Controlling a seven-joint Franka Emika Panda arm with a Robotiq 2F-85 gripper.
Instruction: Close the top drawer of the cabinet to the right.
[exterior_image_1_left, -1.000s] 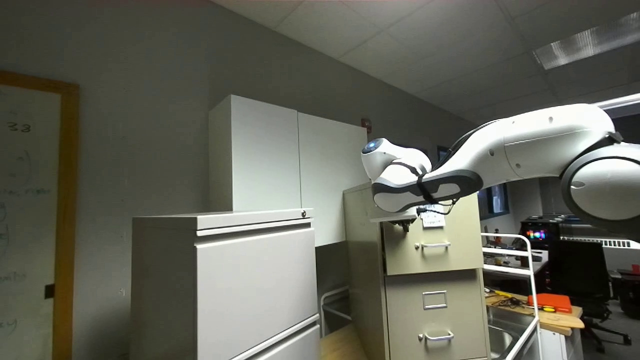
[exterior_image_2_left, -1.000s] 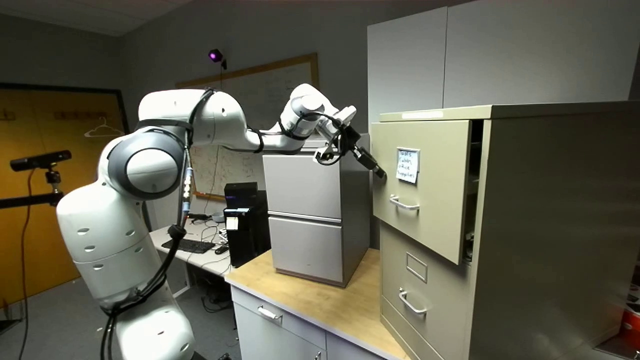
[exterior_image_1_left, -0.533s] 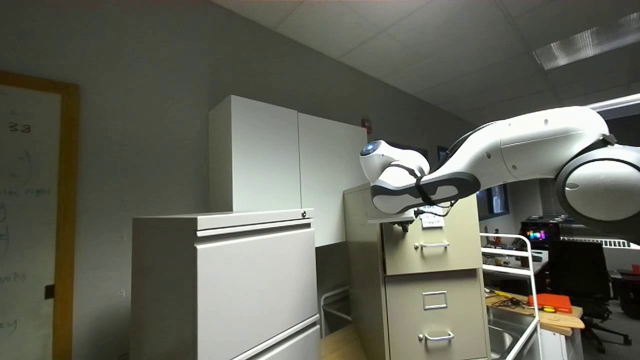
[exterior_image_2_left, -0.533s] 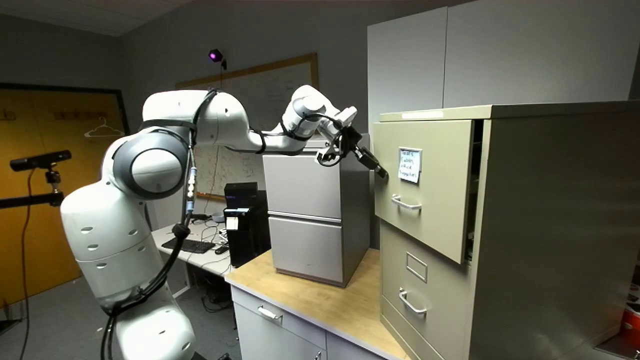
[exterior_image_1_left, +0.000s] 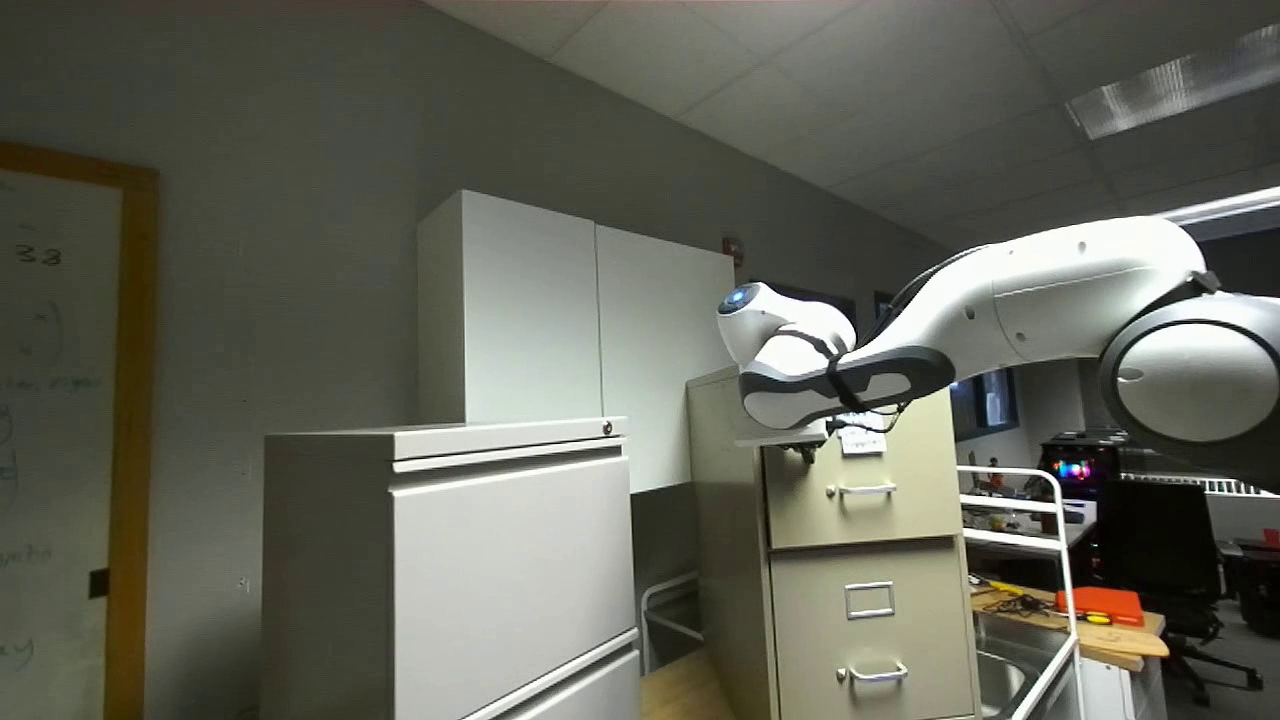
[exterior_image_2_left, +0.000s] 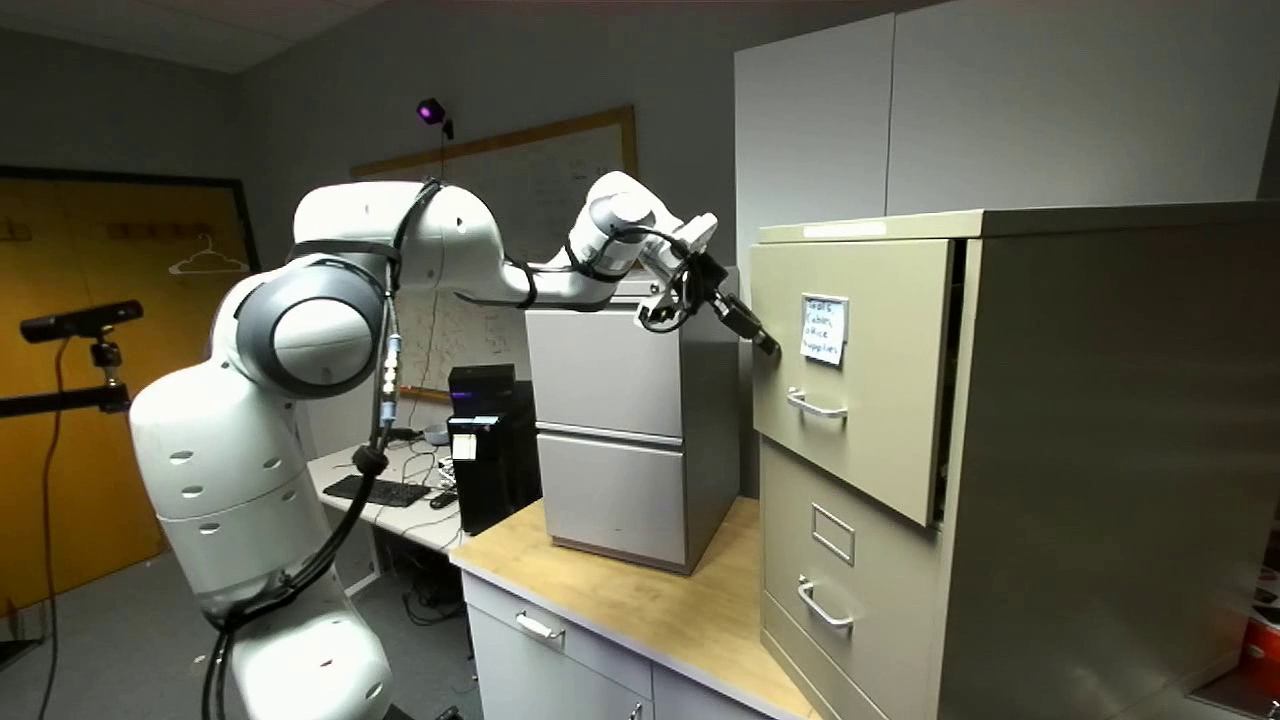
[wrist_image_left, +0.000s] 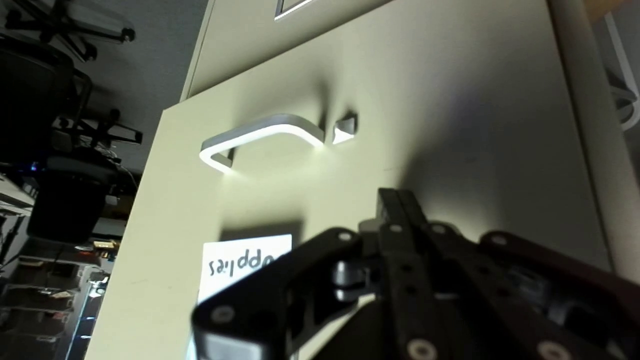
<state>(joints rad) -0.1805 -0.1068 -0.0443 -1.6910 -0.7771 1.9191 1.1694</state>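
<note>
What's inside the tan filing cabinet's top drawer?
In an exterior view, a narrow dark gap shows alongside the slightly open top drawer; its interior is otherwise covered, so contents can't be identified.

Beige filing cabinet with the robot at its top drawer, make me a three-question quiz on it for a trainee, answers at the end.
1. Does the label sit above or below the handle on the top drawer of the cabinet?
2. True or false: the top drawer is fully closed.
3. The gripper is: A) wide open; B) shut, holding nothing; C) clamped on the handle.

Key: 1. Above. 2. False: it juts slightly from the cabinet front. 3. B.
</note>
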